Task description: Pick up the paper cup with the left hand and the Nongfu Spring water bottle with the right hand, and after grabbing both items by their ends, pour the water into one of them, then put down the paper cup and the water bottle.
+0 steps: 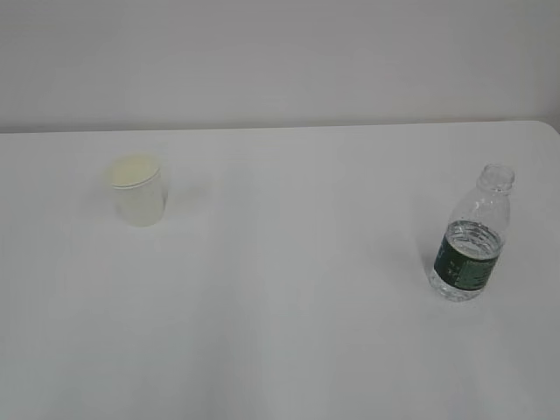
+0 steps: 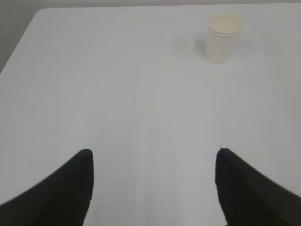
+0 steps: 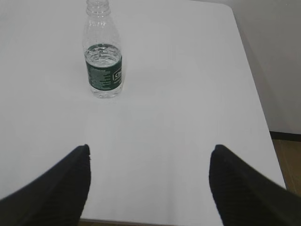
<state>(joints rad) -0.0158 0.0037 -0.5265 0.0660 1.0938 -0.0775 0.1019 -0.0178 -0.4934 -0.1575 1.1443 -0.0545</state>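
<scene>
Two objects are waiting on the white table [image 1: 280,306] as I am watching from my remote station. Sitting toward the left in the exterior view, the paper cup [image 1: 138,190] is standing upright with its rolled rim facing up, and nothing is touching it. Through the left wrist camera I am seeing the left hand [image 2: 153,162] holding its black fingers [image 2: 70,186] spread wide above bare tabletop, gripping nothing, with the cup well ahead and off to the right. Moving rightward, the Nongfu Spring water bottle [image 1: 471,234] is standing upright near the table's right edge, its narrow neck showing no cap and the water [image 1: 473,234] reaching roughly to the top of the dark green label. Through the right wrist camera I am seeing the right hand [image 3: 149,162] likewise holding its jaws spread and empty, the bottle standing well ahead and to the left.
</scene>
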